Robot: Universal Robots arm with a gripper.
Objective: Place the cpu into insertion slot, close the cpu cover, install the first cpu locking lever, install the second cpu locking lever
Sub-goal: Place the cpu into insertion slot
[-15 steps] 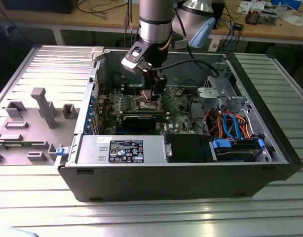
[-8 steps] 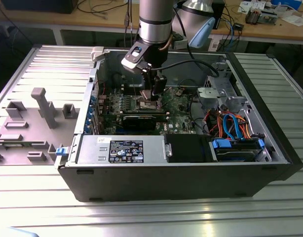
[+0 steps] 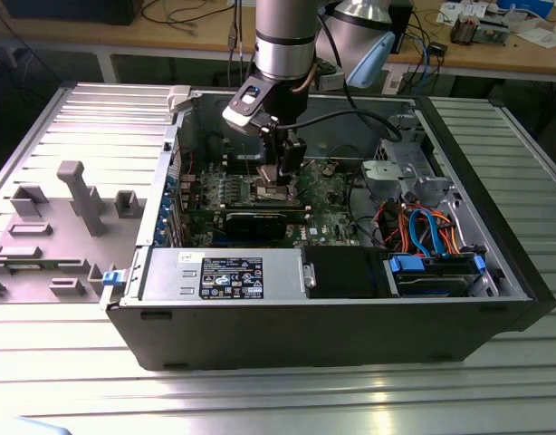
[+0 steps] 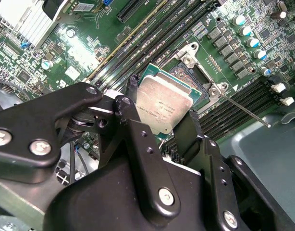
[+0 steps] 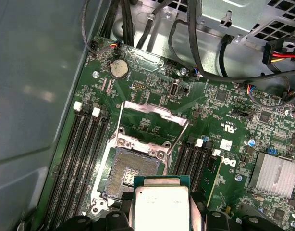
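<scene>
cpu [image 4: 165, 103] is pinched by two opposite edges between the fingers [image 4: 187, 129], metal top up. Gripper [image 4: 162, 114] is closed down to the chip's width and holds only that. In the first wrist view the cpu [image 5: 161, 208] hangs over one edge of the insertion slot [image 5: 129, 169] and is not seated. Most of the slot's contact field is exposed.

Right around it:
- 1 cpu cover [image 5: 152, 110], swung up and open on the far side of the slot, with the board visible through its window.
- 1 locking lever [image 5: 177, 136] that I can make out clearly, a thin rod slanting up beside the cover. It also shows in the second wrist view [image 4: 244, 111], sticking out past the socket corner. I can't tell where a second one is.
- memory slots [image 5: 85, 159] banked on both sides of the socket. I count 4 white clips [image 5: 95, 112], two per side.

Further out:
- 1 coin cell [image 5: 118, 69].
- 1 finned heatsink [image 5: 274, 175].
- Several black cables [image 5: 210, 75] cross the board edge near the drive cage [image 3: 412, 178].

In the exterior view the gripper [image 3: 280, 178] is down inside the open case [image 3: 305, 328], just behind 1 black graphics card [image 3: 260, 220]. The case sits on a ribbed table [image 3: 79, 381].
</scene>
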